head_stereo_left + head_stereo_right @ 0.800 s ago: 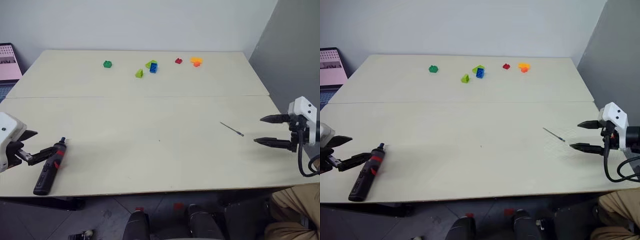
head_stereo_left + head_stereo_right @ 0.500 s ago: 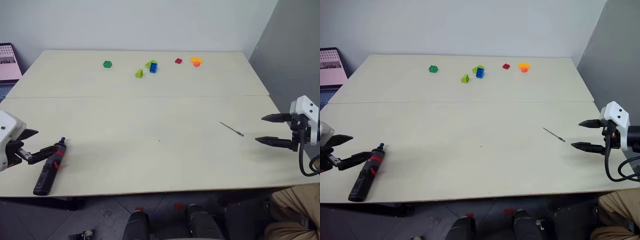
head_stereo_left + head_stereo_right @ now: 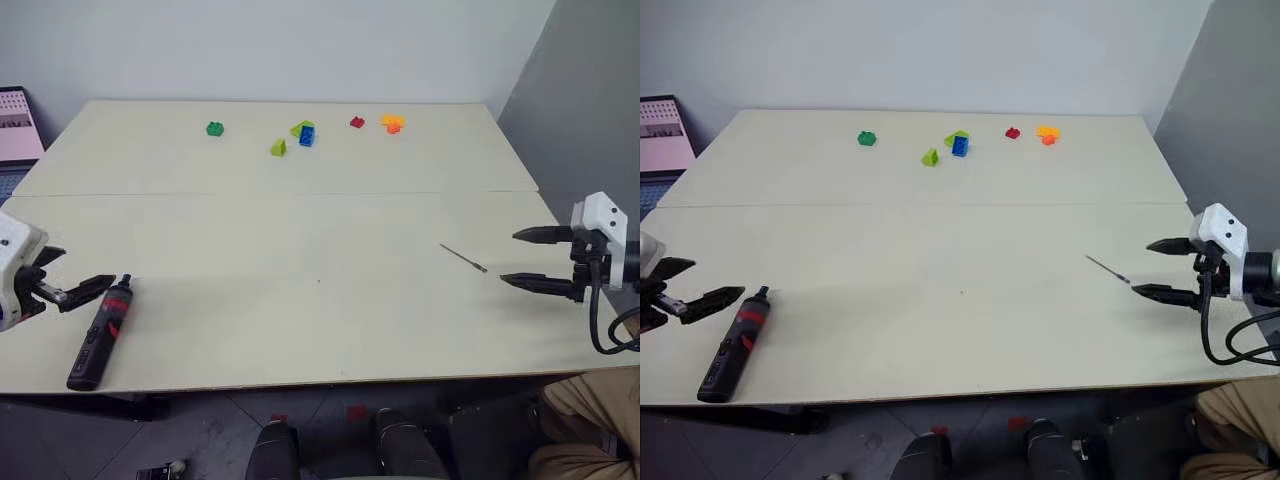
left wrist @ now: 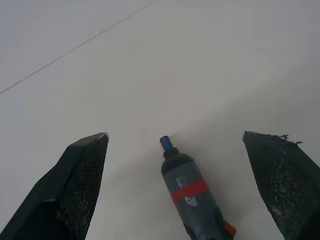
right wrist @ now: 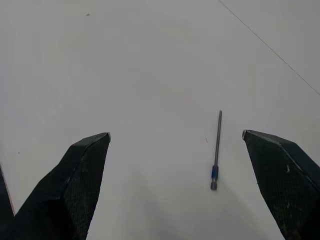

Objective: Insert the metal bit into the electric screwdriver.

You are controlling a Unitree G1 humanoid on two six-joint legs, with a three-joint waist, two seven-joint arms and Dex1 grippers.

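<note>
You are holding both grippers spread wide and empty: the left gripper is hanging just beside the nose of the electric screwdriver lying at the table's near left edge, and the right gripper is facing the metal bit lying flat near the right side. The bit is so thin against the board that closing fingers may be skating over it or flicking it away, and a pinch near the screwdriver's tapering front may be rolling it toward the edge.

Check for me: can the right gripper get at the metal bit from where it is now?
Probably yes. The right gripper hangs open just beside the metal bit, which lies alone on bare table. In the wrist view the bit lies between the fingers with nothing in the way.
</note>
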